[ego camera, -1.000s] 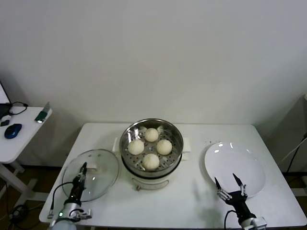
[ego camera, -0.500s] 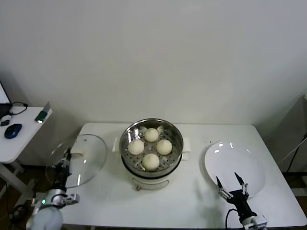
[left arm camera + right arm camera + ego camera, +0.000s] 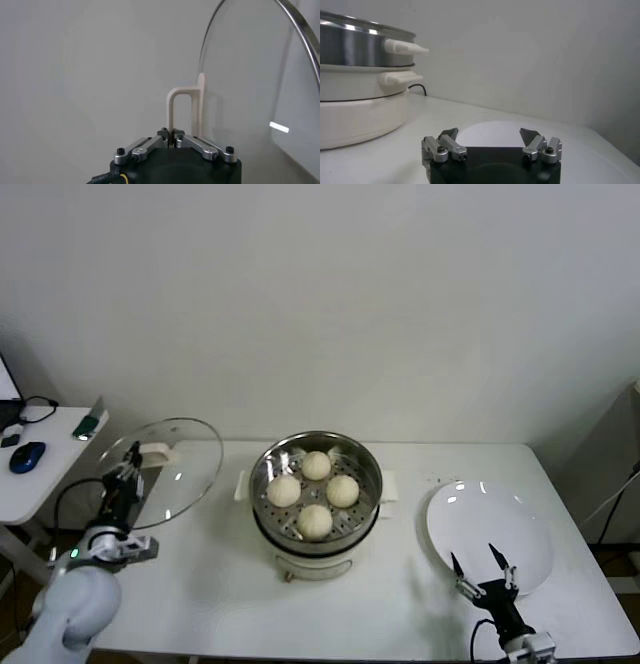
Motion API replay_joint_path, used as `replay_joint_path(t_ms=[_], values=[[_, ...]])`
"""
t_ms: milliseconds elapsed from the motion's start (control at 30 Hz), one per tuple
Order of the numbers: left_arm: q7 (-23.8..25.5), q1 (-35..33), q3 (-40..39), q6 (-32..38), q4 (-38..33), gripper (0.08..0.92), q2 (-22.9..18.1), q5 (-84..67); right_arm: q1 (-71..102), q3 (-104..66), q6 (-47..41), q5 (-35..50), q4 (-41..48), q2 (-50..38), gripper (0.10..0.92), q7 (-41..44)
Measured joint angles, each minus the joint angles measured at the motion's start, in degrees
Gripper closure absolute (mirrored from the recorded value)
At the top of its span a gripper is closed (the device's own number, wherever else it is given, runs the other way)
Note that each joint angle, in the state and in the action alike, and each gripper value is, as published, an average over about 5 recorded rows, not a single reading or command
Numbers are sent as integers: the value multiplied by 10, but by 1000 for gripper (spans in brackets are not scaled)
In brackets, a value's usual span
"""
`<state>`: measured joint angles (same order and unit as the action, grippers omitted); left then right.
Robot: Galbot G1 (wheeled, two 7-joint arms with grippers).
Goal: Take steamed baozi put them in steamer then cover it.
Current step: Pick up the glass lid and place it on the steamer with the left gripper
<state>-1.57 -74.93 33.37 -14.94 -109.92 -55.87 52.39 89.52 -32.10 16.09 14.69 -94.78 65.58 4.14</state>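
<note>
Nearest the robot, the right tool [image 3: 481, 569] rests low over the front right part of the white table [image 3: 400, 604], its two dark fingers spread wide with nothing between them, just at the near edge of the round white plate [image 3: 500, 529]. In the right wrist view the same tool [image 3: 491, 137] shows parted jaws, with the plate [image 3: 520, 131] beyond it.

On the robot's left, the left tool [image 3: 120, 476] is clamped shut on the cream handle [image 3: 182, 112] of the flat round glass lid with a metal rim [image 3: 170, 469]. The lid is held up off the table, tilted, over the table's left edge and well apart from the pot. In the left wrist view the left tool [image 3: 172, 141] pinches the handle's loop, with the glass [image 3: 250, 90] rising beside it.

Farther back, at the table's middle, stands the round shiny stainless-steel steamer on its cream-white base [image 3: 368, 474]. It is uncovered. Four smooth cream-white steamed baozi [image 3: 314, 522] sit on the perforated tray inside, close together in a diamond.
</note>
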Motion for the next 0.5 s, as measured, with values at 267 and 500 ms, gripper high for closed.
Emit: replay_joint_path(t_ms=[267,500], values=[[57,55,-96,-76,-60,863,6,6,-10,1,-4,-2,0,0,203,0],[97,112,-188,-132,-72,863,-21,44,-17,0,0,-1,0,0,203,0]])
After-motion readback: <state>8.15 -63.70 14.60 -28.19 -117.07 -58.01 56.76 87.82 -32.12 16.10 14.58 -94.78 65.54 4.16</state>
